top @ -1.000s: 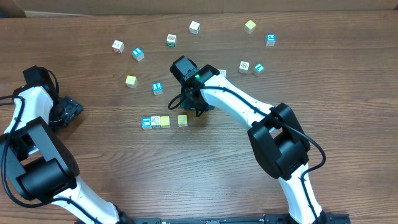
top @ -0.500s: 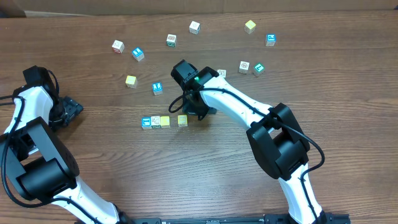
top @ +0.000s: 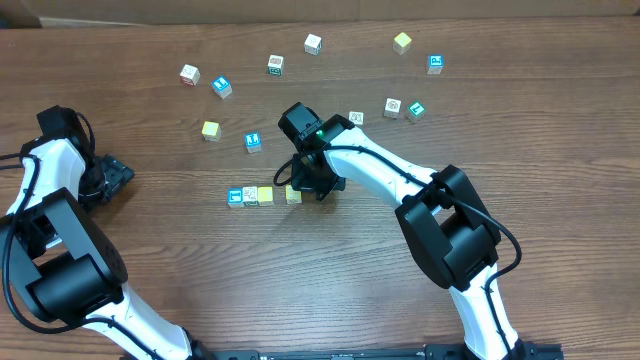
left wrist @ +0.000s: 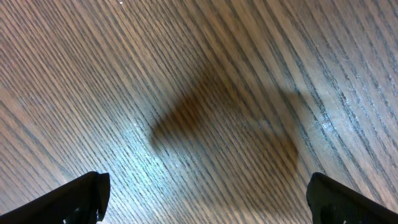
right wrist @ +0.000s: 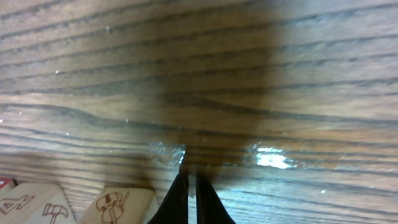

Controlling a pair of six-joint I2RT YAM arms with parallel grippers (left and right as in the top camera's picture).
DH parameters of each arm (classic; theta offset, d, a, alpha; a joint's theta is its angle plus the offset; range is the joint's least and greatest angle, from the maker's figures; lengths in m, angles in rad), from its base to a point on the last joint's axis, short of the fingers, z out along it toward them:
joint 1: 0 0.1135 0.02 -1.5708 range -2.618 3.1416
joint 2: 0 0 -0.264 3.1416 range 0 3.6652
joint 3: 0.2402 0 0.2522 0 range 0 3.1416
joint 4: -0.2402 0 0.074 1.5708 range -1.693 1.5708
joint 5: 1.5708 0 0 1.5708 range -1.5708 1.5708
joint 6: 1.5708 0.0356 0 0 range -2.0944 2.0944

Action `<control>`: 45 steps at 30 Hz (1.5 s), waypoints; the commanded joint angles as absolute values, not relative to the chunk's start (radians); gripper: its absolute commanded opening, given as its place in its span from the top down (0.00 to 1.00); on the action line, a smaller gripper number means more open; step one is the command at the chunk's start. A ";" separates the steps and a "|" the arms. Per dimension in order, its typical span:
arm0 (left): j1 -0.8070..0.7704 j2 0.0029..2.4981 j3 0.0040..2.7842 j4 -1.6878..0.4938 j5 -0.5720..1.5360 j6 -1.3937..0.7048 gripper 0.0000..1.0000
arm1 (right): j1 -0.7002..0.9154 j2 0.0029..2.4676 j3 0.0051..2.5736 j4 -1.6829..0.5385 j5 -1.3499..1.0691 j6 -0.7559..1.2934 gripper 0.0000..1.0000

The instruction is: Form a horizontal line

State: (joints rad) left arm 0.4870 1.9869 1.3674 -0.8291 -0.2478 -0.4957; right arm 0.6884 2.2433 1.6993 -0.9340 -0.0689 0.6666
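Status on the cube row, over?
Left pincer open, off at far left. Right pincer shut, empty, beside end yellow cube. Row of four cubes straight, that end cube gapped off. Nothing blocking.

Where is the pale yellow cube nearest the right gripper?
In the overhead view, the pale yellow cube lies just left of centre, ending the row on its right, a gap from the yellow neighbour, the shut right gripper beside it.

Right wrist view's edge crops a marked cube [right wrist: 32, 204] and its neighbour [right wrist: 117, 202].
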 commanded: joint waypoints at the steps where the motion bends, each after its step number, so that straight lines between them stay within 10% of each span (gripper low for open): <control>1: 0.493 1.990 1.362 -0.829 -0.258 -0.495 0.00 | 0.700 2.237 1.674 -0.936 -0.103 0.693 0.96; 45: 0.490 1.990 1.362 -0.828 -0.258 -0.495 0.00 | 0.729 2.237 1.673 -0.928 -0.049 0.839 0.96</control>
State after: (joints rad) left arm 0.4870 1.9869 1.3674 -0.8291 -0.2478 -0.4957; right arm 0.7273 2.2429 1.6958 -0.9173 -0.0460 0.8345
